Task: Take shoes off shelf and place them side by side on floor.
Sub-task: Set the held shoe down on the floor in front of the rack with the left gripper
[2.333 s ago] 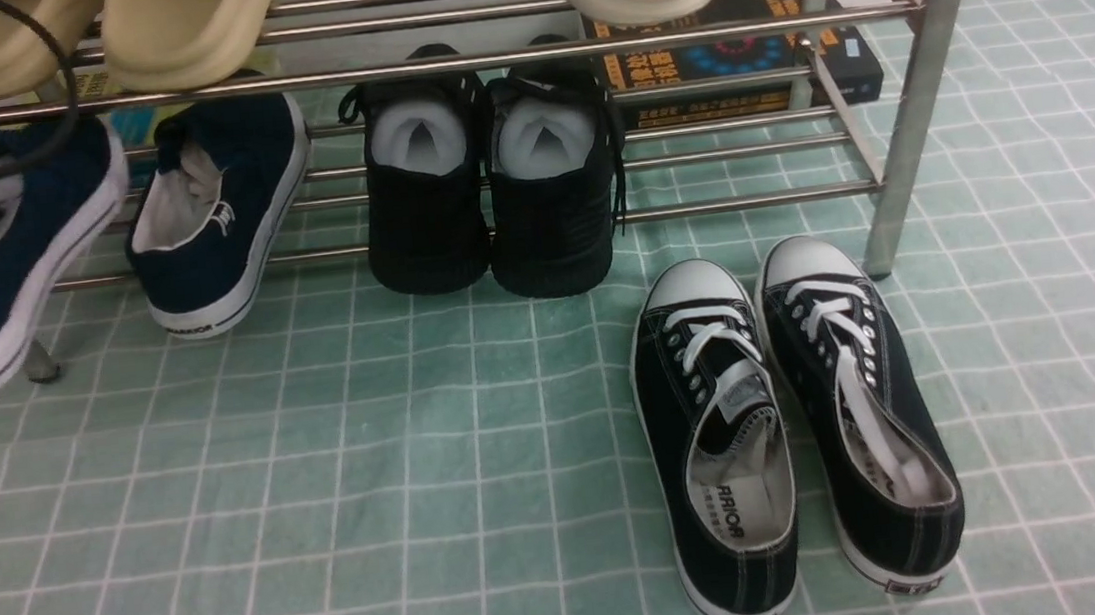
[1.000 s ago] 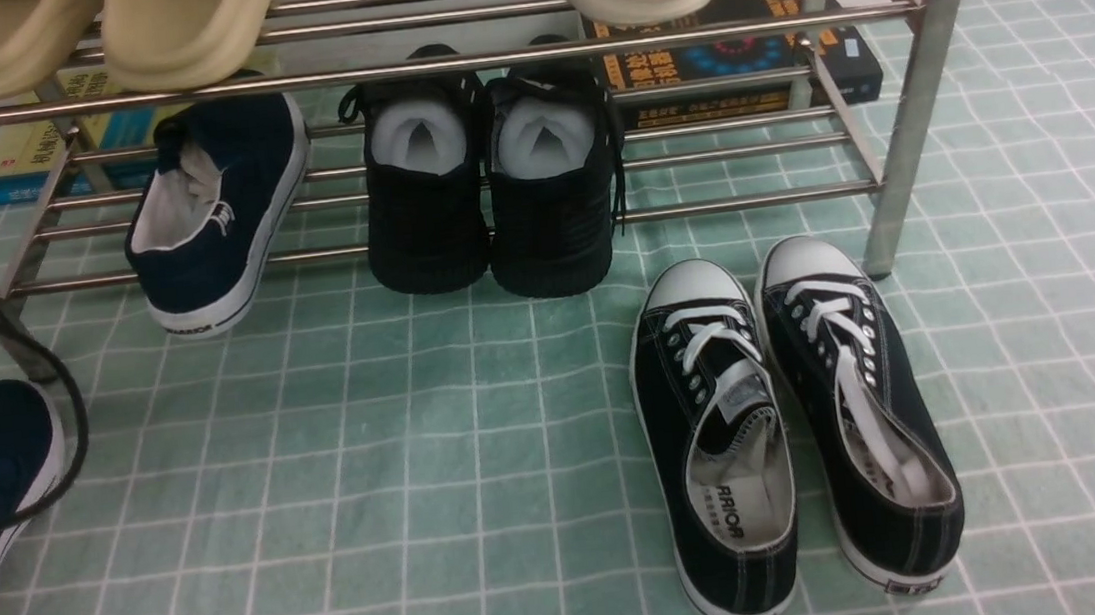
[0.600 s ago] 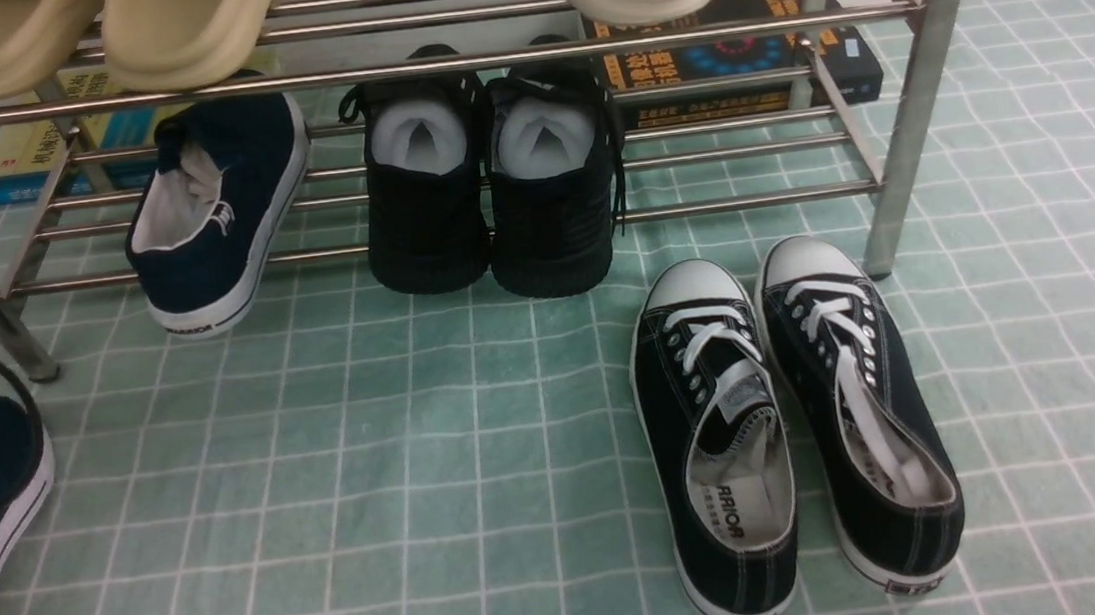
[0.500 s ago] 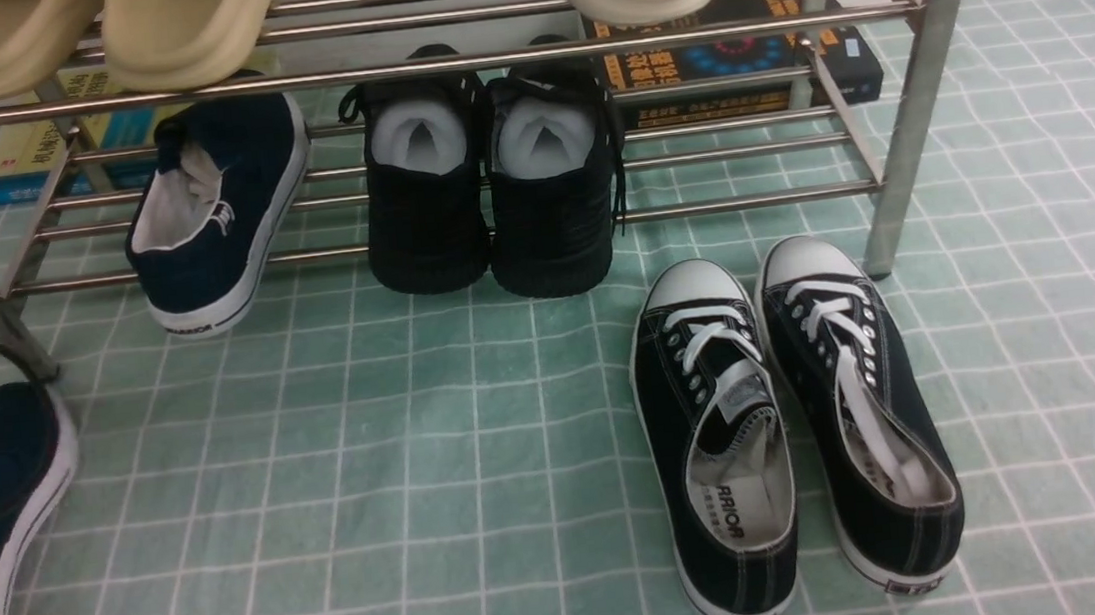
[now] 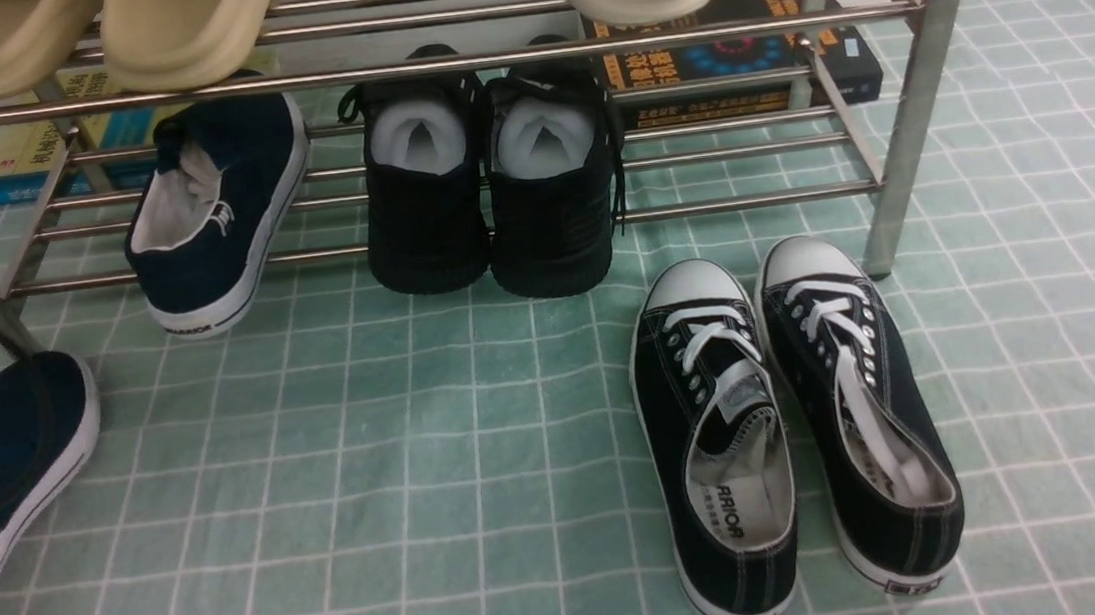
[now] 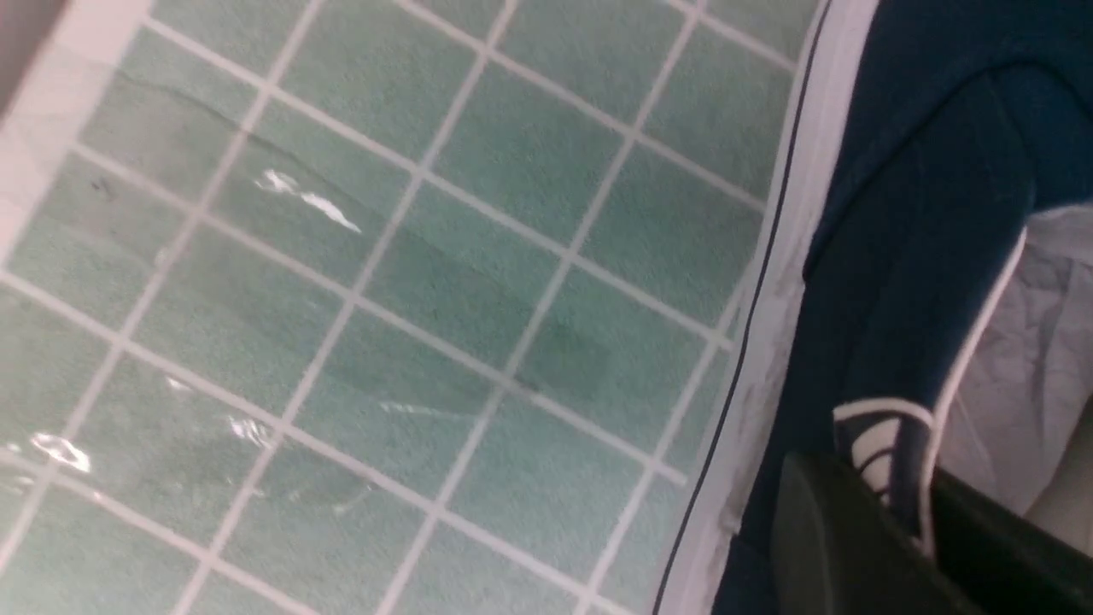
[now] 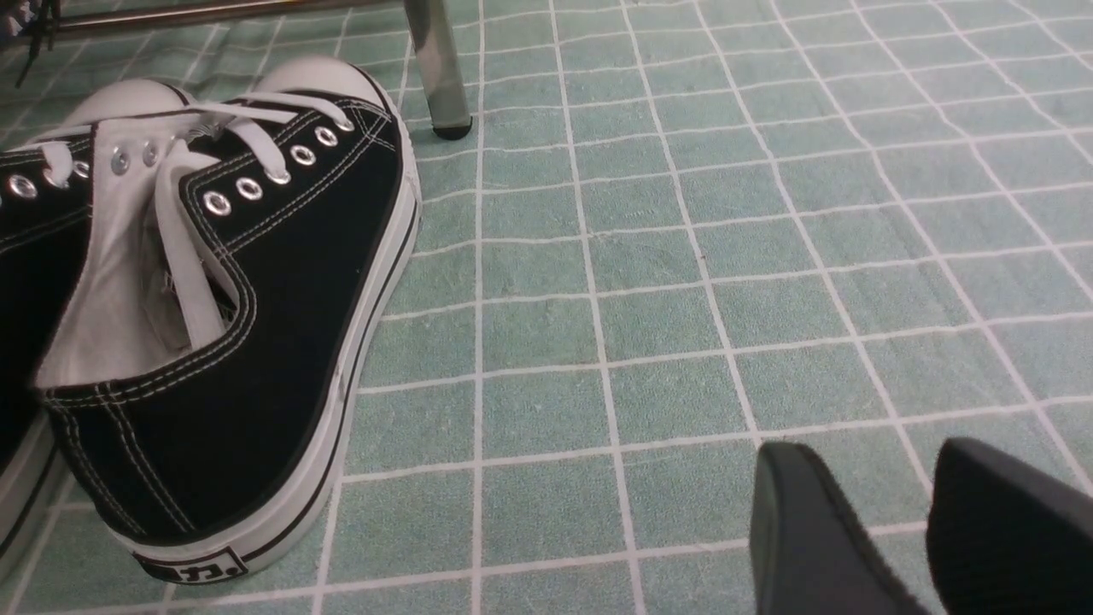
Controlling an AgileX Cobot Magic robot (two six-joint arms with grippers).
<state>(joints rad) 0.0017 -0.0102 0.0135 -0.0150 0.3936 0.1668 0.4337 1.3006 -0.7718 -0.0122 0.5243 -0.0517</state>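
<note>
Navy slip-on shoe (image 5: 26, 418): points its toe toward the shelf, in the grip of the left jaws; shows too little to tell whether it touches the floor.
Left gripper (image 6: 892, 491): pinches the side rim of the shoe's opening, jaws pressed onto the navy fabric.
Right gripper (image 7: 875, 457): holds only a gap, jaws slightly spread above the floor (image 5: 487, 514).
Black cable (image 5: 39, 397): loops across the held shoe, close by the left jaws.
Black lace-up sneakers (image 5: 720, 431): stand side by side on the floor, near the right jaws but apart, white toe caps toward the shelf.
Second navy shoe (image 5: 233, 227): rests on the lower tier of the shelf (image 5: 758, 200), ahead and to the right of the left jaws, heel over the front bar.
All-black shoes (image 5: 494, 222): sit farther right from the left jaws, on the same tier.
Cream clogs (image 5: 190, 40): line the upper tier, beyond both pairs of jaws.
Books (image 5: 861, 66): lie behind the lower bars, farthest from the jaws.
</note>
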